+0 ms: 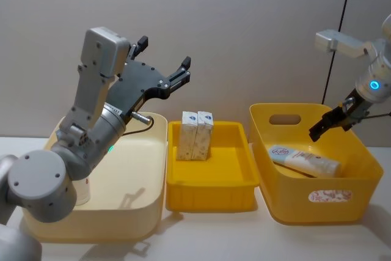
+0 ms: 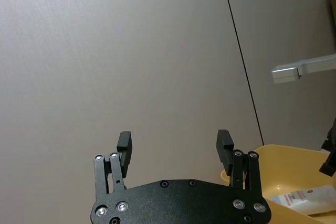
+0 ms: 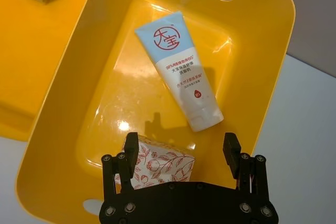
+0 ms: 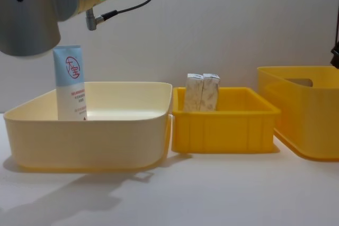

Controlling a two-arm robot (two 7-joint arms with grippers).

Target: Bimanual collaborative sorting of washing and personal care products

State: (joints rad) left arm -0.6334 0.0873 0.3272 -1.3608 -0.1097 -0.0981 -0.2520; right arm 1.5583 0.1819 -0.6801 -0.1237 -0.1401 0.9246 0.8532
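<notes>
One tube lies in the handled bin under the right gripper, jaws open, empty; a skewed descent could clip its wall.

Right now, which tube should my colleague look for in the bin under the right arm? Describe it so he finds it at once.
Start at the deep yellow bin with the handle slot, the rightmost of the three containers, below the right gripper. Inside lies a squeeze tube on its side, light blue above, white below, with a red circle logo. Its only neighbour there is a floral-patterned carton, while the other tube stands upright in the cream bin.
</notes>
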